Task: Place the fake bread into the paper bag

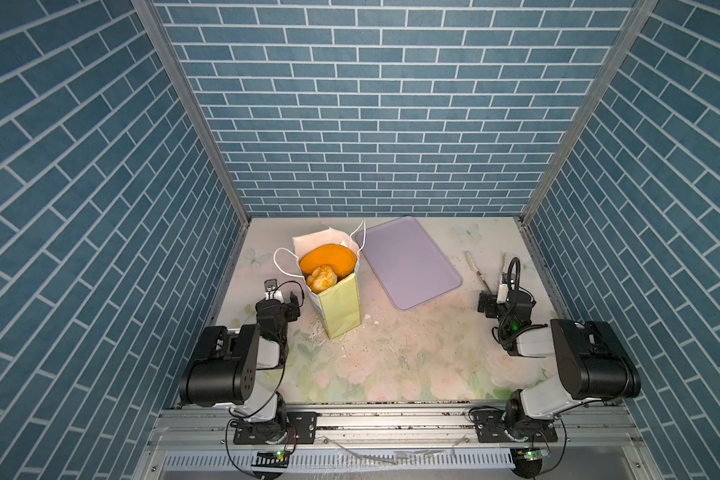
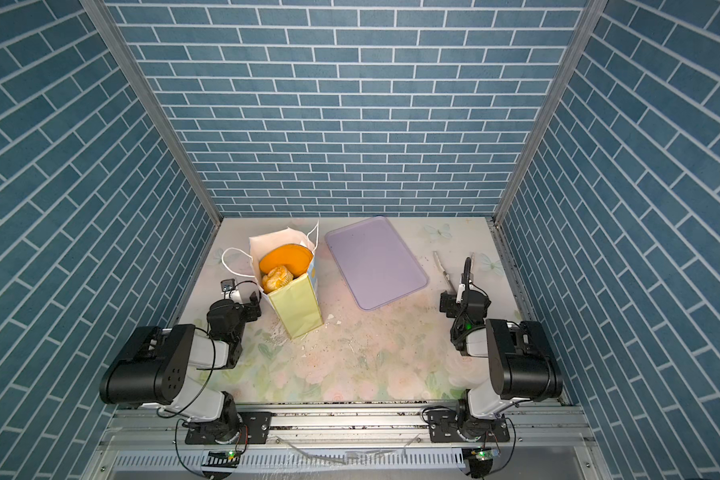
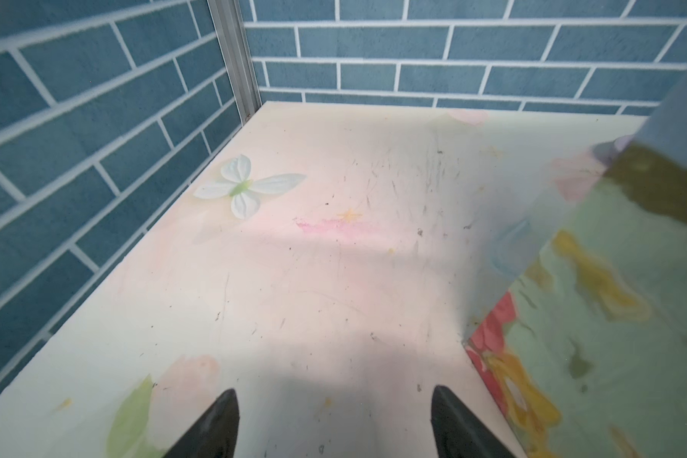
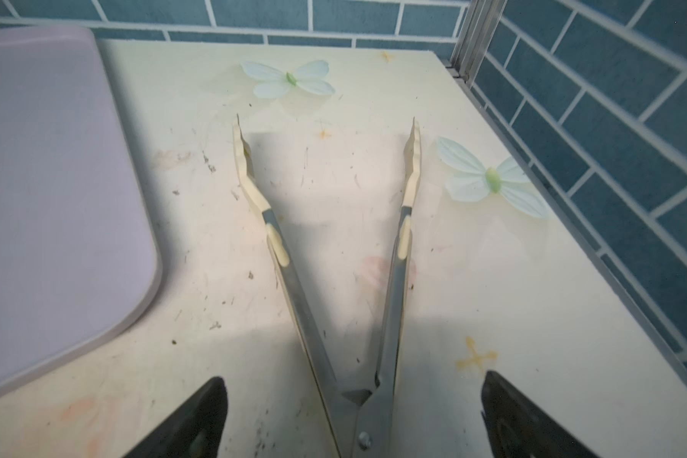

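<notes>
The fake bread (image 1: 329, 262) sits inside the paper bag (image 1: 341, 303), so both arms seem to rest: left end effector (image 3: 334, 424) apart and empty beside the bag, right end effector (image 4: 354, 416) apart around the tongs (image 4: 305, 317), not gripping.

The 2 top views look down from high above the near edge over the table (image 1: 412, 353), the left wrist camera sits low beside the paper bag (image 3: 611, 317) facing the far-left corner, and the right wrist camera looks along the tongs (image 4: 307, 317), sharing the lavender tray (image 4: 56, 178) with them.
</notes>
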You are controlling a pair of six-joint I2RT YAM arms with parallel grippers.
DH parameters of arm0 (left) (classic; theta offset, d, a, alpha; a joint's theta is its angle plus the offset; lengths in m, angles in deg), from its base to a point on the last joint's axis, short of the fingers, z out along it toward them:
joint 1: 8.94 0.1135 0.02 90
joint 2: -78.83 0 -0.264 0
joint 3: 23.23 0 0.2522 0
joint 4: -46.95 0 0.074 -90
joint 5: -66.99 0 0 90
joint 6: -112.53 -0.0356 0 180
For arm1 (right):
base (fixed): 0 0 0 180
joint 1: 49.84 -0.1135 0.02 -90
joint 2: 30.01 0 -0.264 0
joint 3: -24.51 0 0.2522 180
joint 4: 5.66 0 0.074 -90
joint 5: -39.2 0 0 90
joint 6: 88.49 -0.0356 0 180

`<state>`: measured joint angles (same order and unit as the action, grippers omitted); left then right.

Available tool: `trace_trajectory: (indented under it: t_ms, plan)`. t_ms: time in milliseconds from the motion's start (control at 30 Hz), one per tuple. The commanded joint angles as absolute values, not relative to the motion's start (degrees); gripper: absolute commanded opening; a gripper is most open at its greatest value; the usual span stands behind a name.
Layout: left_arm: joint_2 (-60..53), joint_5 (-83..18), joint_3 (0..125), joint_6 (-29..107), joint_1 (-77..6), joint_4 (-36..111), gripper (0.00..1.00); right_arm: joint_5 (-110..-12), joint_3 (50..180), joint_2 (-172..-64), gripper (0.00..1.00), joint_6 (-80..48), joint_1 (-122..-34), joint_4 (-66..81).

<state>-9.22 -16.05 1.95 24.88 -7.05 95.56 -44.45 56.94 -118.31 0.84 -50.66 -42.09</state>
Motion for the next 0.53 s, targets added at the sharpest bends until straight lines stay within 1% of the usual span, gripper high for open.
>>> trace_trajectory:
  t_ms: [0,33,67,100,133,200,300,500]
  plan:
    - [-8.0,-14.0,2.7,24.9,-7.6,99.8,0.80,-43.2,58.6,-118.1,0.99,-0.1,-50.3,-45.8]
    - [-8.8,-13.7,3.2,24.6,-7.9,100.1,0.82,-42.8,58.3,-118.6,0.99,0.3,-50.3,-47.4]
    - [-9.4,-13.8,3.5,24.0,-8.0,100.5,0.82,-42.8,58.4,-118.0,0.99,0.1,-50.3,-45.9]
    - [-8.5,-13.7,4.1,24.2,-8.1,98.2,0.83,-43.5,58.7,-118.5,0.99,0.2,-50.3,-46.2]
    - [-8.0,-13.2,4.4,24.1,-8.3,96.5,0.83,-43.9,59.1,-118.4,0.99,0.1,-50.3,-44.9]
    - [-9.0,-13.0,4.1,23.9,-8.5,99.0,0.83,-44.5,59.4,-118.7,0.99,0.1,-50.0,-44.7]
    - [-8.7,-12.1,4.7,23.7,-8.9,97.4,0.84,-47.0,60.7,-118.7,0.99,-0.3,-49.2,-41.9]
    - [-8.4,-11.9,5.2,23.5,-9.2,96.0,0.86,-47.1,59.6,-118.2,0.99,-0.5,-48.7,-44.1]
